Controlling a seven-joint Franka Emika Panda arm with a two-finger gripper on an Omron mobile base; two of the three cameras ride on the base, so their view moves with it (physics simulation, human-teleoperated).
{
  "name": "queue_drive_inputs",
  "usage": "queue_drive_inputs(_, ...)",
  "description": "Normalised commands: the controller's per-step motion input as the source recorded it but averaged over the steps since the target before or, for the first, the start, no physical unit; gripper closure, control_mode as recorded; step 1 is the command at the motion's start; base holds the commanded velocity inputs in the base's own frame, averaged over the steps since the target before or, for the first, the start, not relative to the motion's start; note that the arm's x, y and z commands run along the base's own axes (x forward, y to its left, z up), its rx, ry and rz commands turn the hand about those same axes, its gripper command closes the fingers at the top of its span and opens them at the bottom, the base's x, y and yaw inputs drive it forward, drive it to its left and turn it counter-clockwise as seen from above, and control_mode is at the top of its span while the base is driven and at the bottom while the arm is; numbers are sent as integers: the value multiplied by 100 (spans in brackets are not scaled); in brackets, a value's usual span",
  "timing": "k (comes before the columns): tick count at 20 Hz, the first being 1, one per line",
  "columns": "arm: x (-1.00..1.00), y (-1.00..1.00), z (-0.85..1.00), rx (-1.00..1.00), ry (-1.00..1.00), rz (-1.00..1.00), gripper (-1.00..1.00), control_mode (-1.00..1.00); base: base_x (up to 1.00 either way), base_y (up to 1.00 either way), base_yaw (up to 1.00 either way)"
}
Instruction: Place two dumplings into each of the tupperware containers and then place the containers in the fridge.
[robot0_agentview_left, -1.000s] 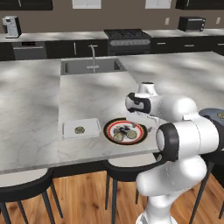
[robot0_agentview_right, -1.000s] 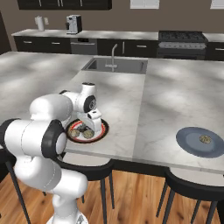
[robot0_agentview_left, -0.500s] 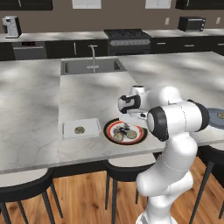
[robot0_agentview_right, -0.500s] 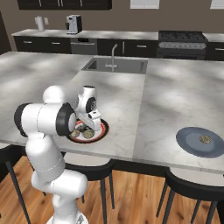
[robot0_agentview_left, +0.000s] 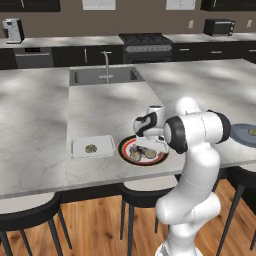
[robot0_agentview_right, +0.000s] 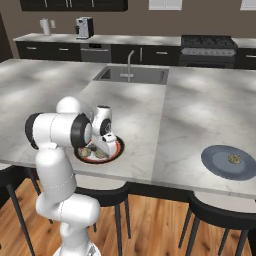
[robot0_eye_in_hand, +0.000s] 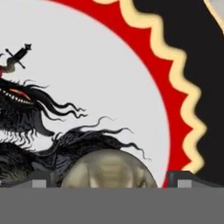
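On the tabletop (robot0_agentview_left: 45, 145), farthest left, one tupperware container (robot0_agentview_left: 92, 147) lies with a single dumpling (robot0_agentview_left: 90, 148) already in it, so it wants one more. Just beside it, at its 3 o'clock, sits the round black-and-red plate (robot0_agentview_left: 126, 150) carrying further dumplings (robot0_agentview_right: 86, 151). A second ago the hand stood higher and the arm's bulk sat more to the right; the arm has since swung in and the claw (robot0_eye_in_hand: 108, 179) has come down low over the plate. In the hand view its two tips stand wide apart with one dumpling (robot0_eye_in_hand: 109, 168) squarely between them at 6 o'clock (not yet pinched, as far as I can judge, since the bottom of that view cuts the contact off). That puts the work at the reach-to-pick stage: next it should close on this piece and carry it toward 9 o'clock to the container. Far right, a blue-grey plate (robot0_agentview_right: 220, 162) holds another small piece (robot0_agentview_right: 233, 159).
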Motion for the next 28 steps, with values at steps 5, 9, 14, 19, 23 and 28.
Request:
queue_drive_inputs(5,-8,19,-25,-3,-2,-5,-100,-100,0,0,0)
queue_drive_inputs(9,15,45,-39,-5,0,-7,100,-100,0,0,0)
queue_drive_inputs(14,0,5,13,1,-1,-11,100,-100,0,0,0)
queue_drive_inputs(19,-32,8,93,12,-21,-4,100,-100,0,0,0)
queue_drive_inputs(23,-25,30,100,13,-31,1,100,-100,0,0,0)
queue_drive_inputs(28,-2,83,77,13,-27,1,100,-100,0,0,0)
